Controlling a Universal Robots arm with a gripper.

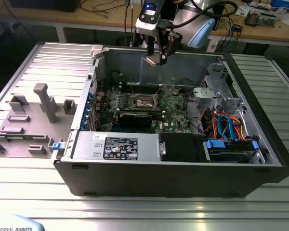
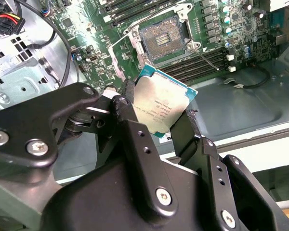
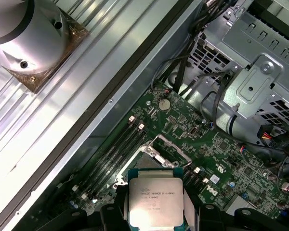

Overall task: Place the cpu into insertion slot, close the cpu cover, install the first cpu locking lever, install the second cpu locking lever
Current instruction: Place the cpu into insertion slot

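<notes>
Step one in hand: cpu not yet seated. I've got the gripper clenched on it, fingers pinching opposite edges, chip tilted, silvery top facing both wrist views. In the exterior view it hangs at 12 o'clock above the open case. The insertion slot is well apart, toward 6 o'clock from the chip, on the green motherboard, contacts bare. My read: seating calls for levelling the chip, squaring it to the slot, and a slow descent. Later steps not begun.
</notes>
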